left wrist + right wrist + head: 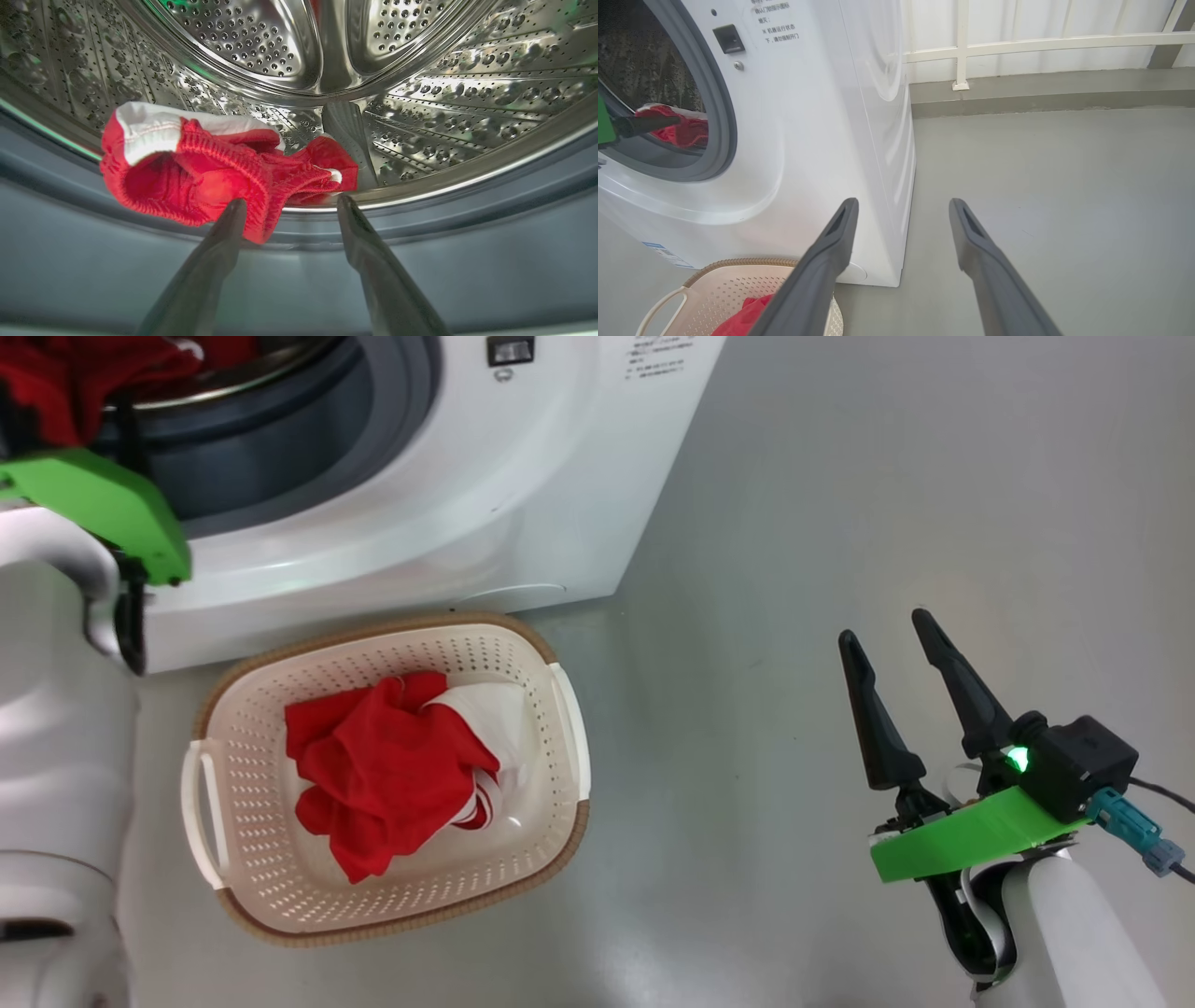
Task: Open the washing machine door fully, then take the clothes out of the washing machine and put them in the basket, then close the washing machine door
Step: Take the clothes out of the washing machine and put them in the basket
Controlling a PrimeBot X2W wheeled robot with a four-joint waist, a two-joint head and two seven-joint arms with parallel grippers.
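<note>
The washing machine (pixel 448 504) stands with its mouth uncovered; the washing machine door is out of view. A red garment with a white band (pixel 196 168) lies over the front lip of the steel drum (pixel 444 102). My left gripper (pixel 290 204) is open at the grey gasket (pixel 93 261), its left fingertip against the garment's hanging edge. More red and white clothes (pixel 383 765) lie in the basket (pixel 252 709) on the floor in front of the machine. My right gripper (pixel 885 627) hovers open and empty over the floor, right of the basket.
Grey floor (pixel 887 476) spreads to the right of the machine. A white railing (pixel 962 46) and a low curb run along the far wall. My left arm's green bracket (pixel 103 504) sits at the drum's mouth.
</note>
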